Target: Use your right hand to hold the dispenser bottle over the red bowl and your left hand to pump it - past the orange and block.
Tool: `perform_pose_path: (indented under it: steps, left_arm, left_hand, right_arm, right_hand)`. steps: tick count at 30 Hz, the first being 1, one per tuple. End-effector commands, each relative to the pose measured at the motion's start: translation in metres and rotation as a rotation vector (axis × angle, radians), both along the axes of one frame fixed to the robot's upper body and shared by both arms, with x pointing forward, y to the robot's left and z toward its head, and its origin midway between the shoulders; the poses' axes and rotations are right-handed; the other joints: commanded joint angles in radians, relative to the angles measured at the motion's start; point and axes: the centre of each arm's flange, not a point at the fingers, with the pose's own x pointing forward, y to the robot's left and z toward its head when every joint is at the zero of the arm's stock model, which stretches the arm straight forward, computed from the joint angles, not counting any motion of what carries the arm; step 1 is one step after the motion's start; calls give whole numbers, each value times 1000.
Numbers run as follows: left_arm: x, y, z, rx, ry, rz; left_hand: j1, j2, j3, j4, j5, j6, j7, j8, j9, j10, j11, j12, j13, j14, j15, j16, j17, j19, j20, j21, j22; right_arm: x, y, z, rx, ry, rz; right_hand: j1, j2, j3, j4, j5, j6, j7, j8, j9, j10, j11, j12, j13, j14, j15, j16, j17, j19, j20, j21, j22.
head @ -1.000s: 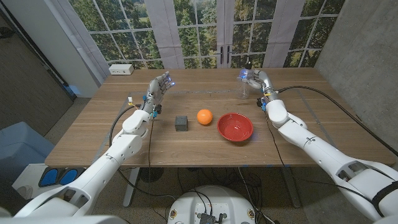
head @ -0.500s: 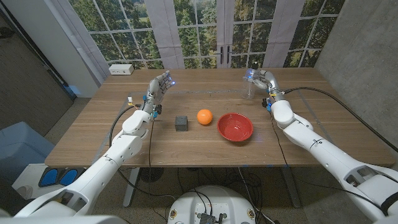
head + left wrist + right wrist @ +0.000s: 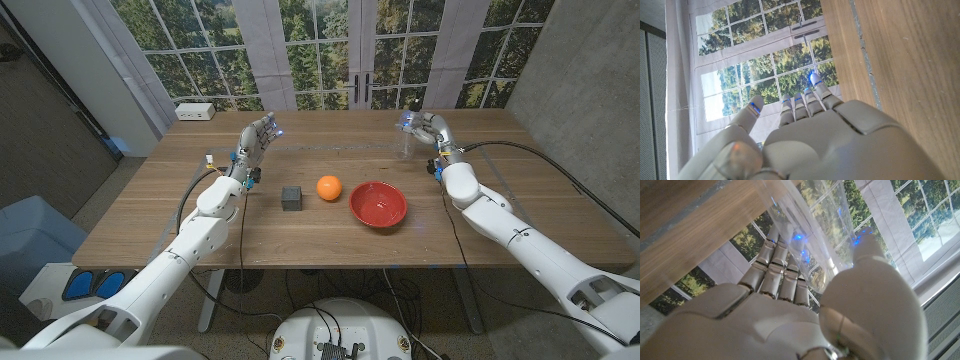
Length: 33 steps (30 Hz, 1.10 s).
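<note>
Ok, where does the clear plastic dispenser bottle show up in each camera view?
Head view: the clear plastic dispenser bottle stands at the table's far right, the right hand around it.
Left wrist view: I can't find it there.
Right wrist view: the bottle fills the middle, between fingers and thumb.
Shared landmark: the paned window behind the table.

The right robot hand (image 3: 424, 128) hides part of the clear dispenser bottle (image 3: 408, 141).
</note>
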Motion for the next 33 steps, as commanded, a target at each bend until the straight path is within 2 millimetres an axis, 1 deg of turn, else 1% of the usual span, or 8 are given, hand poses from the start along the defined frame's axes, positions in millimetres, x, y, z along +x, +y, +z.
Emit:
perform_pose_path:
  steps: [1,6,17,21,29,33]
  left_arm:
    - [-2,4,9,-3,5,-10]
    - [-4,5,12,-12,9,-18]
    - [-2,3,14,-19,-1,-23]
    - [-2,2,14,-20,2,-29]
    - [-6,3,15,-18,0,-28]
    - [-7,2,16,-17,0,-33]
  left_hand:
    - [-8,53,6,-2,3,8,1,4,4,13,1,4,4,9,-18,-4,0,7,-3,-7,4]
    - [-9,53,6,-2,3,7,2,4,4,14,1,4,4,10,-17,-4,0,8,-3,-9,4]
    - [-11,52,7,-3,3,7,1,4,4,21,3,6,5,13,-18,-4,0,11,-3,-13,4]
    - [-12,52,7,-2,3,7,2,4,4,22,0,6,5,14,-19,-3,0,12,-3,-15,4]
    - [-13,52,8,-3,3,7,1,4,4,23,2,6,5,15,-20,-3,0,14,-2,-17,4]
    - [-14,51,8,-3,3,7,2,4,4,24,2,6,5,16,-19,-4,-1,15,-2,-19,4]
  right_arm:
    - [-7,-1,-1,-20,-27,2]
    - [-11,-4,-4,-17,-23,10]
    - [-27,-9,-8,-36,-23,-7]
    - [-33,-10,-11,-38,-24,-19]
    - [-44,-13,-20,-28,-40,-32]
    - [-49,-16,-25,-8,-47,-33]
  right_hand:
    - [188,198,-3,2,11,339,-267,-3,4,170,-174,-2,6,163,-268,-7,3,-8,-143,9,3]
    - [189,199,-6,2,13,342,-268,-5,4,171,-174,-4,7,164,-267,-9,6,-10,-142,14,1]
    - [189,199,-14,5,18,346,-268,-10,5,174,-174,-10,11,164,-266,-17,12,-16,-141,27,-4]
    - [190,200,-17,6,19,346,-269,-12,5,175,-174,-12,14,164,-267,-20,14,-19,-141,32,-7]
    - [190,201,-21,7,21,347,-270,-15,5,175,-175,-15,17,161,-266,-26,17,-23,-137,39,-10]
    - [188,203,-24,10,23,349,-270,-17,5,177,-176,-19,16,156,-266,-35,16,-27,-147,44,-13]
